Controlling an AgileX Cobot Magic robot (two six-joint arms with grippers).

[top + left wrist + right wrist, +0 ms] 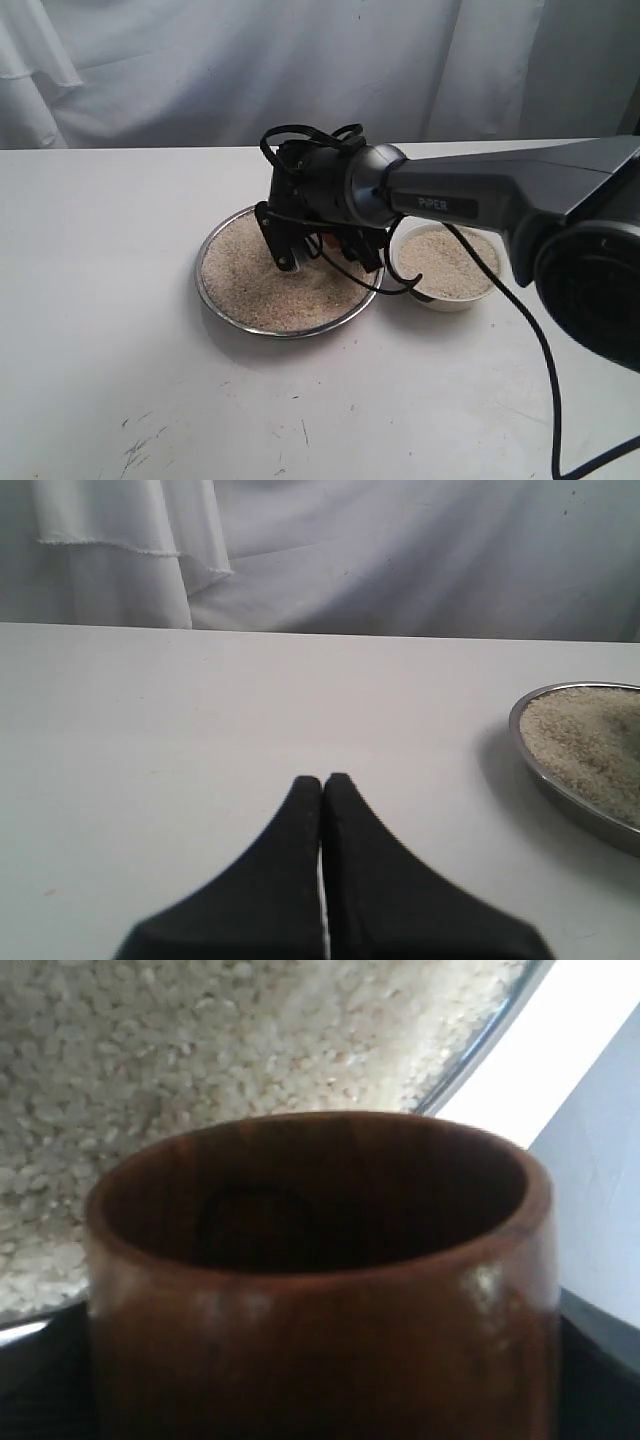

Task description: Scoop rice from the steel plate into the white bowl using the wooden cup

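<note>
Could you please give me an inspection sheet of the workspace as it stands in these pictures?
Surface: white table, with a few dark scuffs low in the exterior view.
Job's things: steel plate full of rice; white bowl beside it, also holding rice; wooden cup over the plate, no rice seen inside.
Clutter: nothing seen.
Grippers: right gripper shut on the wooden cup; left gripper shut, empty, over bare table beside the plate.
Cables: black cable loops at the right wrist; trailing cable across the table.
Surroundings: white curtain behind.
</note>
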